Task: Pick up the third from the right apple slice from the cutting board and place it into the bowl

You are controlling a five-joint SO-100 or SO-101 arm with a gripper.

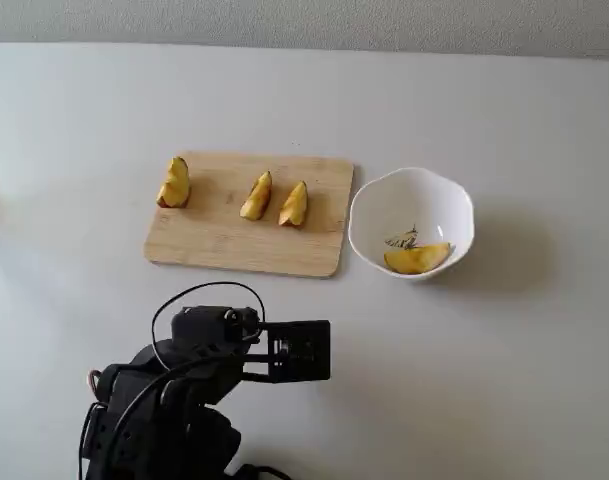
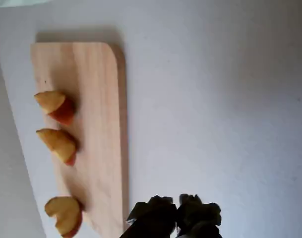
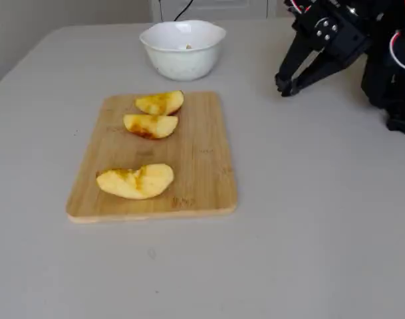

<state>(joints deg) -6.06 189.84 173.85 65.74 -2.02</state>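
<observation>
An apple slice (image 1: 417, 259) lies inside the white bowl (image 1: 454, 205), at three o'clock of the cutting board (image 1: 224, 240) in a fixed view. Three slices sit on the board. The tool (image 3: 282, 86), clenched and empty, hovers over the counter (image 1: 524, 370), apart from both.

Soft, even daylight fills all views (no glare); the bowl (image 1: 412, 222) casts a faint shadow, and the wrist view is slightly blurred.
</observation>
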